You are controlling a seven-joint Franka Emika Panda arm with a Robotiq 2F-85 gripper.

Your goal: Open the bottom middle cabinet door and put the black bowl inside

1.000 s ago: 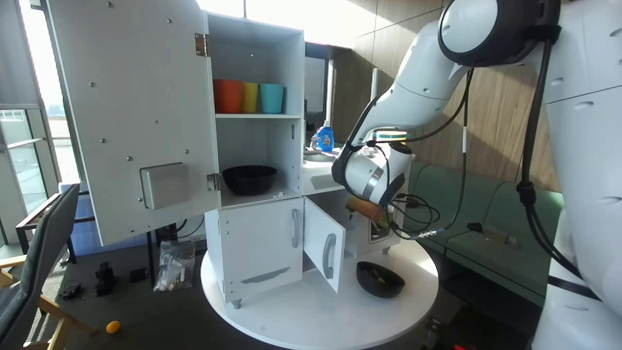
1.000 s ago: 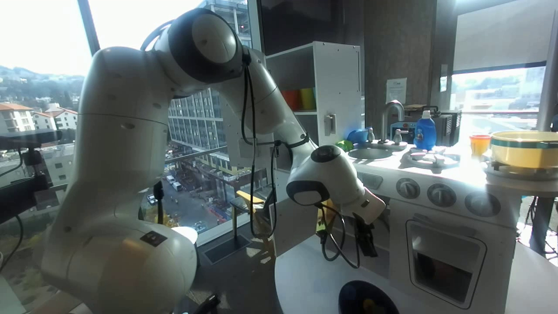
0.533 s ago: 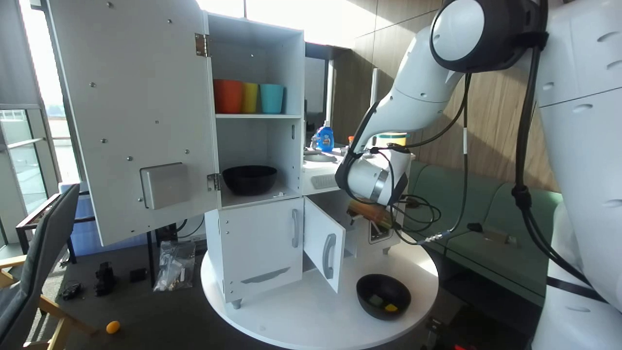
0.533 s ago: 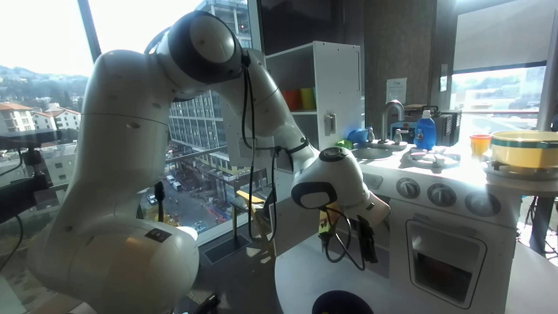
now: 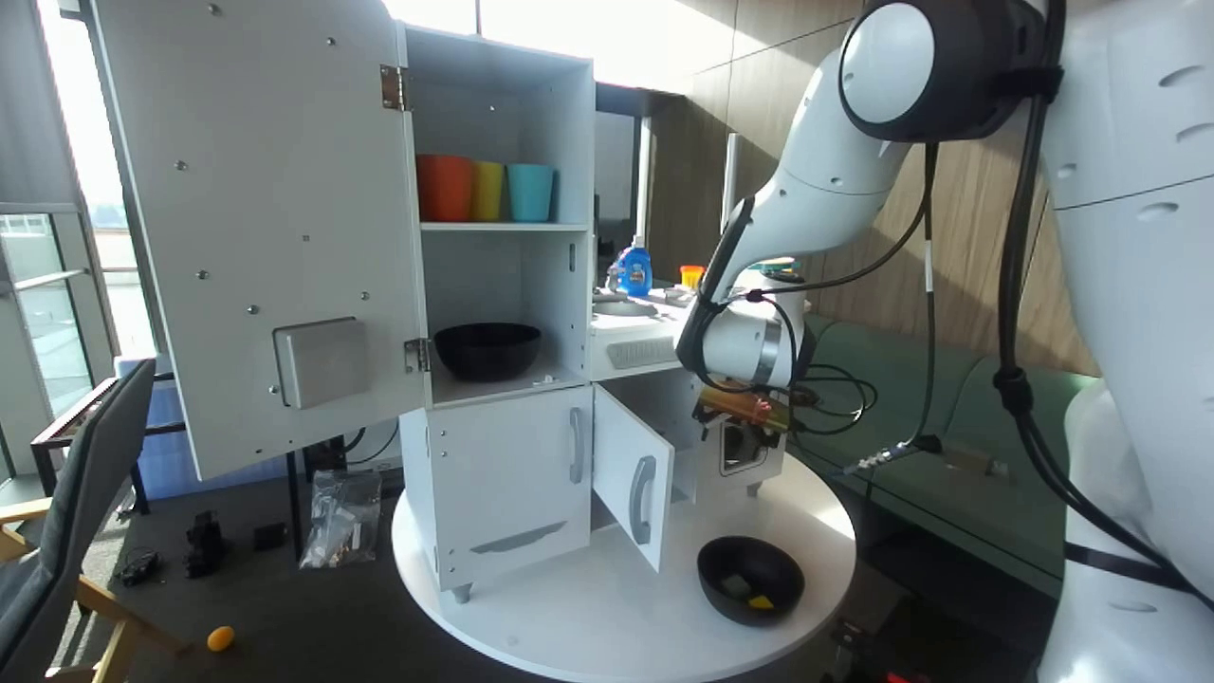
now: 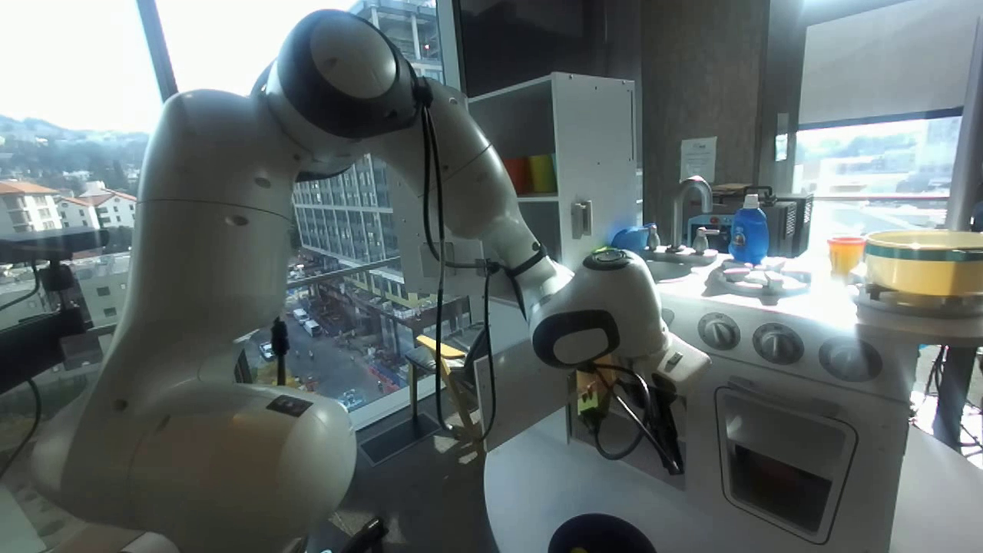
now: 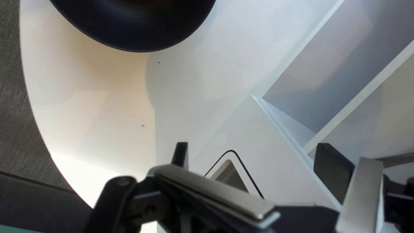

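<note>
Presumably, we are at pickup: small white rectangular door (image 5: 624, 465) open, round black bowl (image 5: 749, 574) on round white table (image 5: 588, 617), black 2-finger gripper (image 7: 255, 161) spread, unladen. Next, align above the bowl and grip.

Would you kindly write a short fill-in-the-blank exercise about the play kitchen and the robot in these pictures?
1. The small lower cabinet door is not shut but ____.
2. The round table under the lower black bowl is ____.
3. The middle cup of the three on the upper shelf is ____.
4. In the wrist view, the fingers hold ____.

Missing words: open; white; yellow; nothing.
</note>
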